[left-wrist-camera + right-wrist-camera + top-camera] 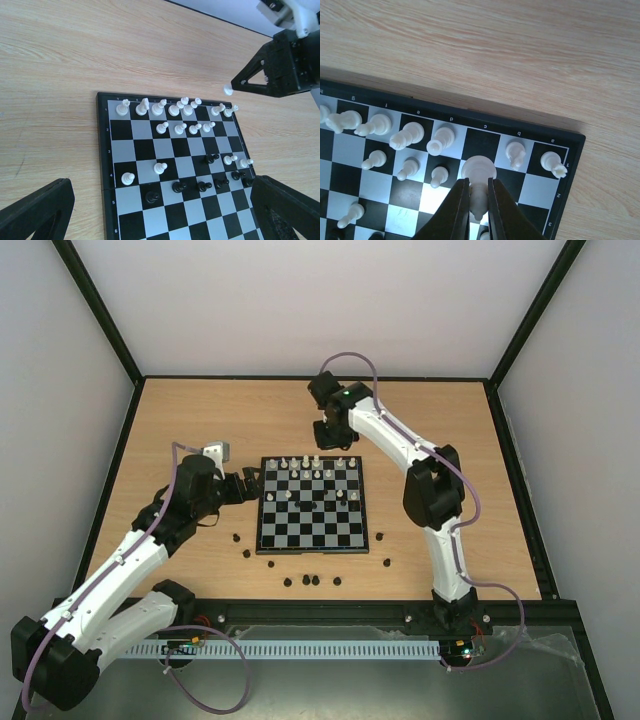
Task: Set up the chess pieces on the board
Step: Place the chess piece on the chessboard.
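Note:
The board (322, 533) lies mid-table. White chess pieces (180, 108) fill most of its far two rows, and several black ones (202, 186) stand around the middle. My right gripper (479, 202) is shut on a white piece (479, 172), holding it in the air above the far rows by an empty back-row square (480, 143). From the left wrist view that piece (228, 90) hangs at the right gripper's tip, over the board's far corner. My left gripper (251, 486) stands wide open at the board's left edge, holding nothing.
Several loose black pieces lie on the wooden table near the board: some off its near-left corner (245, 554), some along the front (311, 580), two at the right (384, 549). Dark rails and white walls bound the table.

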Motion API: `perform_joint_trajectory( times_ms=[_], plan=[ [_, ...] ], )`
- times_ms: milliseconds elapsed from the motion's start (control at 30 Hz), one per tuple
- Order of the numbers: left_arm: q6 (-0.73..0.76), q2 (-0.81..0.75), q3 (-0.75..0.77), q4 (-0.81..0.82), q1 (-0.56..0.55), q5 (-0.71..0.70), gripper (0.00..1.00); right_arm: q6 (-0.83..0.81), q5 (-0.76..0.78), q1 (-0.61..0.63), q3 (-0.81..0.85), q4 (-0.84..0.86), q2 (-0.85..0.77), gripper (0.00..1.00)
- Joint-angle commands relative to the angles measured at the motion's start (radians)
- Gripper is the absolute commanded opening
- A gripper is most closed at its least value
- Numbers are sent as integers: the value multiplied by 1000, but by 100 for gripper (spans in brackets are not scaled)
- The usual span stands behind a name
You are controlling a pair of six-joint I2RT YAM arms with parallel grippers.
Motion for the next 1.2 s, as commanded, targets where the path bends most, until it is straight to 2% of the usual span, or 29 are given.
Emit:
perform_joint_trajectory(
  times_ms=[0,1167],
  plan=[
    [1,-13,-11,11,-4,2,100,-20,-14,11,39,-85,52,9],
    [1,-21,-13,6,-6,-4,100,-28,-23,17,33,-74,157,11]
  ],
)
